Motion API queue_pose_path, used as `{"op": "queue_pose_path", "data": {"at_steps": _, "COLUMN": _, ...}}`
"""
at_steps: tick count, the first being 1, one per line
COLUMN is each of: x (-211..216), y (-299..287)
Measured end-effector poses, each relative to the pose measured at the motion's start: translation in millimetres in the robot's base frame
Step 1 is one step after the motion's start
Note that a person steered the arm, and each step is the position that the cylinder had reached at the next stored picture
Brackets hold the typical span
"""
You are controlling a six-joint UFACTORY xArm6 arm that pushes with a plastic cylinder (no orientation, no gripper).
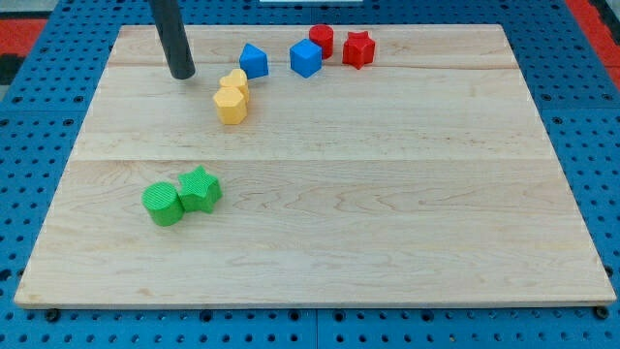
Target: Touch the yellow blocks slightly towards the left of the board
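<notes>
Two yellow blocks (232,96) touching each other, right of my tip (181,74).
No jaws here; tip touches nothing, just above counter (320,242).

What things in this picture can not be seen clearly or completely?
- Rod above my tip: cut off by the view's top edge.
- The two yellow blocks: they touch and overlap, so the rear one's shape is unclear.
- Red cylinder: its lower left is partly covered by the blue cube.
- Green cylinder and green star: their contact sides hide each other.
</notes>
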State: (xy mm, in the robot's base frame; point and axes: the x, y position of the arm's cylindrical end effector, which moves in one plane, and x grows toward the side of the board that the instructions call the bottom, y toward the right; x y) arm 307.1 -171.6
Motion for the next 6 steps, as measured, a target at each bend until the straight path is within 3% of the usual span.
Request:
{"op": "queue_pose_path", "data": {"at_steps": 2, "x": 5, "y": 134}}
{"op": "queue_pose_path", "data": {"at_steps": 3, "x": 12, "y": 150}}
{"op": "queue_pose_path", "data": {"at_steps": 6, "x": 27, "y": 96}}
